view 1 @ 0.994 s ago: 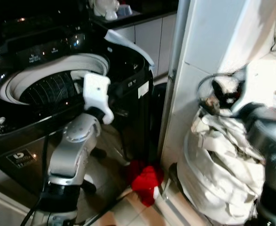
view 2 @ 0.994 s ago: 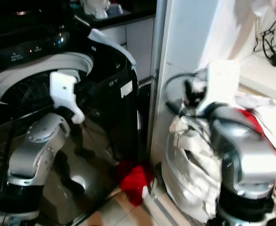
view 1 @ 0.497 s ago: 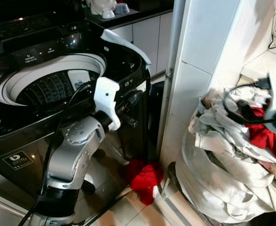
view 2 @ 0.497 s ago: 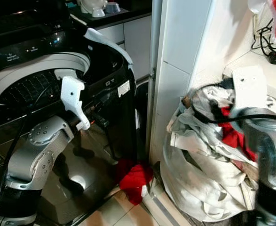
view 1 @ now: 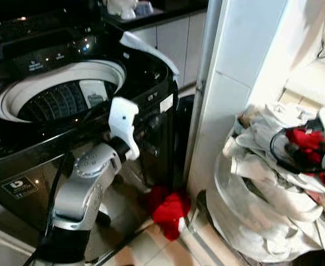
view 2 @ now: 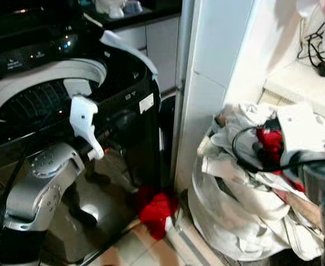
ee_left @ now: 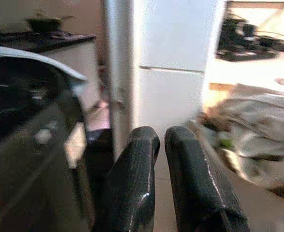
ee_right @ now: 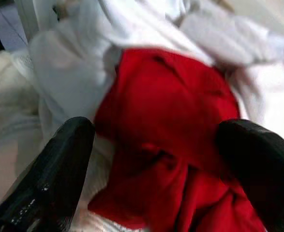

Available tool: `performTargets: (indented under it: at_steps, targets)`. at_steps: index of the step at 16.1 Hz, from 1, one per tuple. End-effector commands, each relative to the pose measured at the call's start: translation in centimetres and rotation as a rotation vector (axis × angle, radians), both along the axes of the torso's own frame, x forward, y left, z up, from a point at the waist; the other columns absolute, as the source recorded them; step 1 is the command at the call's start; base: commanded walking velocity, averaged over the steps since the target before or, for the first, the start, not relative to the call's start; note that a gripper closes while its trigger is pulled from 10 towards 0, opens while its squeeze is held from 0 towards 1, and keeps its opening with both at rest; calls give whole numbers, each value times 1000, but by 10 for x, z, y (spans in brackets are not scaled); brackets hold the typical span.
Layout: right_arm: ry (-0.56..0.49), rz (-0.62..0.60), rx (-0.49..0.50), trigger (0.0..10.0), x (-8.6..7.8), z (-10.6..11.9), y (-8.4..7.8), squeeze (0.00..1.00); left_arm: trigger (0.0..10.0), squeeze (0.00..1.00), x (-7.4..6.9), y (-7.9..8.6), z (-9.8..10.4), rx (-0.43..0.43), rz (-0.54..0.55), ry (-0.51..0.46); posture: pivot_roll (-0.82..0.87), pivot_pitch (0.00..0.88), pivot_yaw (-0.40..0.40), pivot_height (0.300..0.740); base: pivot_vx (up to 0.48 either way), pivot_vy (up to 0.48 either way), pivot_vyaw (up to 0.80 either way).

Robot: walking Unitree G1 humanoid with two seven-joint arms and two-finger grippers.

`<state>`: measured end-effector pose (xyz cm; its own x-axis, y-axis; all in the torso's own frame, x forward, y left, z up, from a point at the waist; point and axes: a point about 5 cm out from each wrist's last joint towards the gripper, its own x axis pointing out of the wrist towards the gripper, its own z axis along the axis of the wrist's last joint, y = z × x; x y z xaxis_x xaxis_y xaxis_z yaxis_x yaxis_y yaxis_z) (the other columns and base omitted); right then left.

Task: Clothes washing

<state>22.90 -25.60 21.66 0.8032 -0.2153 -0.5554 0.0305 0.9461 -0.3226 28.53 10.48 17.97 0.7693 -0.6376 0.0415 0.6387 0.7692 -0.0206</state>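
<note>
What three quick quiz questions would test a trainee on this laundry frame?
1. True or false: the right gripper has its fingers spread wide around a red garment on the laundry pile.
2. What red thing lies on the floor between the washing machine and the pile?
3. The left gripper is: A) holding a sock, B) shut and empty, pointing toward the white pillar, C) inside the washer drum.

Key: 1 true. 2 a second red cloth. 3 B.
</note>
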Motion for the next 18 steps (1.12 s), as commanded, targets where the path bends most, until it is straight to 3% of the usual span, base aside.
performTargets:
  at_steps: [1,3,4,5,6,18]
  targets:
    - [8,-18,14,10000,-1,-2,-2,0,10000,0,-7,-6,5,-9,-98,-3,-106,0,33,740,0,0,0]
    - [39,-49,59,9725,0,-11,-5,0,10000,0,-26,-14,6,-12,-317,-7,-106,0,35,740,0,0,0]
    - [53,-55,66,6627,0,-13,-6,0,10000,0,-31,-14,6,-16,-369,-8,-103,0,35,740,0,0,0]
    - [67,-61,79,2588,0,-17,-7,0,10000,0,-35,-14,5,-13,-398,5,-99,0,33,740,0,0,0]
    - [77,-71,96,0,1,-20,-8,0,10000,0,-38,-15,5,-14,-427,17,-98,0,32,740,0,0,0]
    - [56,-136,99,0,5,-9,-25,0,10000,0,-36,-18,4,-5,-440,11,-90,0,25,740,0,0,0]
